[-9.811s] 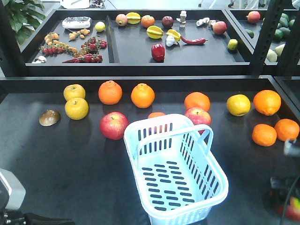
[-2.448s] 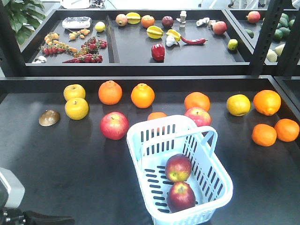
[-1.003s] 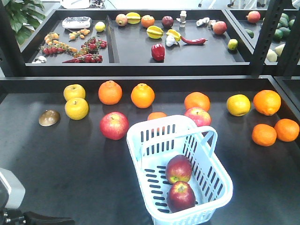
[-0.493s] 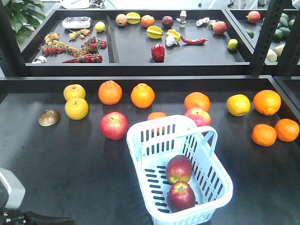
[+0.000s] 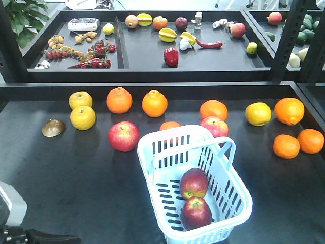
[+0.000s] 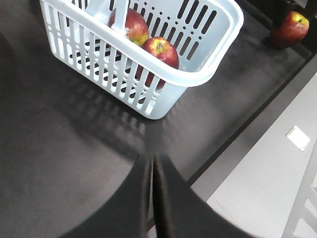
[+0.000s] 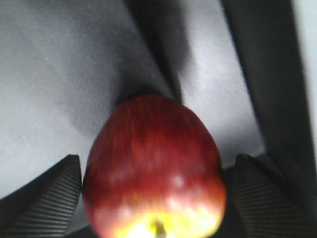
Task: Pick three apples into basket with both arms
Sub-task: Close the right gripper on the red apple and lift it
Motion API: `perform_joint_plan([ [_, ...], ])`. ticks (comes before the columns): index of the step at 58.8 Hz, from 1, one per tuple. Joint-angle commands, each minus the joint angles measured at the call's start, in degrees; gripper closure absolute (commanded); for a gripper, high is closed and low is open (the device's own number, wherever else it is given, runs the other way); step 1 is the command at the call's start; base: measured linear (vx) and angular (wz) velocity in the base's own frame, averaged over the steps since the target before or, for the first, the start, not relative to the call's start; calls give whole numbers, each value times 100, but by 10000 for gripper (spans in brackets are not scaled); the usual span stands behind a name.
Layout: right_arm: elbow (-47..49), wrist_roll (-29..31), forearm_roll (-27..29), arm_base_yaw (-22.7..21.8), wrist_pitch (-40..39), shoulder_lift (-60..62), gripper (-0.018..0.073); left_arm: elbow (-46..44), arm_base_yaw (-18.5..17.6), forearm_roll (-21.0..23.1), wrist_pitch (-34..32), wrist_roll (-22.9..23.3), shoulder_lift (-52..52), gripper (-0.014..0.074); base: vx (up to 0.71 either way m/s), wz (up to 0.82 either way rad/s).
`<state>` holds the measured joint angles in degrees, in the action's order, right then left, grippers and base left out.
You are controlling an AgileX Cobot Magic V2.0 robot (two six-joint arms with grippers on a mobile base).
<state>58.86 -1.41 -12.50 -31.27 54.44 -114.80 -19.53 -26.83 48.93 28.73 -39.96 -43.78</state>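
While clamped on a dark red apple (image 7: 154,171), right pincer (image 7: 153,198) sits off the bench's (image 5: 61,168) near edge. Left pincer (image 6: 152,198) pressed together. Two apples (image 5: 195,198) inside pale blue basket (image 5: 152,152).

The basket (image 5: 195,195) is open on top, with room beside the two apples (image 5: 195,198) inside. Its handle (image 5: 223,147) leans to the far right side. The near worktop (image 5: 66,173) left of it is bare. Oranges (image 5: 292,134) crowd the right.
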Motion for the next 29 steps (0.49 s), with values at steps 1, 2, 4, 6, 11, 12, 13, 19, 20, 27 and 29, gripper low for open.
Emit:
perform_joint_plan([
  [1,134,14,-95,-25,45,195,-32,-128,-20,174,-232,35,14,602,0,0],
  [2,134,14,-95,-25,39,187,-32,-128,-20,174,-237,35,14,602,0,0],
  [4,134,14,-95,-25,39,181,-32,-128,-20,174,-237,35,14,602,0,0],
  [6,134,14,-95,-25,32,182,-30,-128,-20,174,-237,35,14,602,0,0],
  [11,134,14,-44,-25,50,182,-9,-128,-20,174,-256,35,14,602,0,0],
  [12,134,14,-16,-25,65,182,1,-128,-20,174,-270,35,14,602,0,0],
  [13,134,14,4,-25,79,182,9,-128,-20,174,-283,35,14,602,0,0],
  [19,140,102,252,-25,165,200,94,-128,-20,174,-358,35,14,602,0,0],
  [20,140,141,316,-25,172,200,111,-128,-20,174,-367,35,14,602,0,0],
  [27,151,595,918,-25,206,372,297,-128,-20,174,-402,35,14,602,0,0],
  [29,151,713,1048,-25,199,442,344,-128,-20,174,-402,35,14,602,0,0],
])
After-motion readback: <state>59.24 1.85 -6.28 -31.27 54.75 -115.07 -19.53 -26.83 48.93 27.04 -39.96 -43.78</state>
